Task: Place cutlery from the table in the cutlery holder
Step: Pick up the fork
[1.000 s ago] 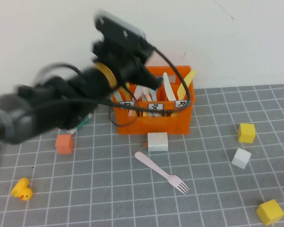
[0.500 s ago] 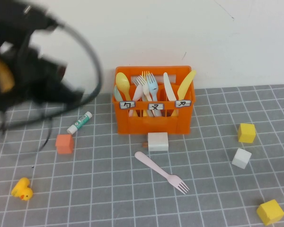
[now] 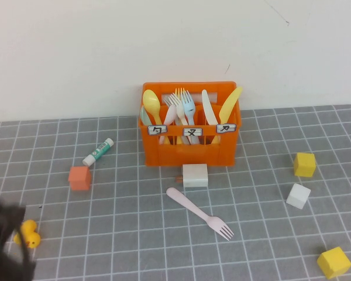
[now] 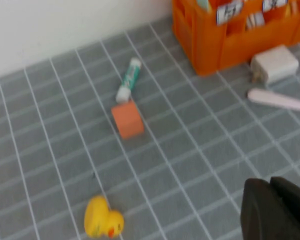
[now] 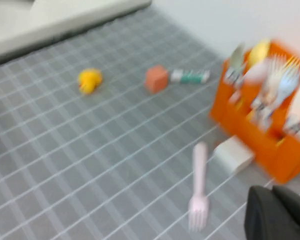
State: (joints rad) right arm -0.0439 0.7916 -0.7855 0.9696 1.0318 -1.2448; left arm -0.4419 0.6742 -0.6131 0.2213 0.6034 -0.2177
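With both arms drawn back near the robot:
left gripper: closed, empty; pink fork far ahead, rightward.
right gripper: closed, empty; pink fork just ahead.
blue fork: standing in orange crate.

We see bright, even light with soft, short shadows around the orange crate. The high view is sharp near it; both wrist views are motion-blurred, the right one worst.

Crate at table rear, block touching its front, fork just before block, duck far left.
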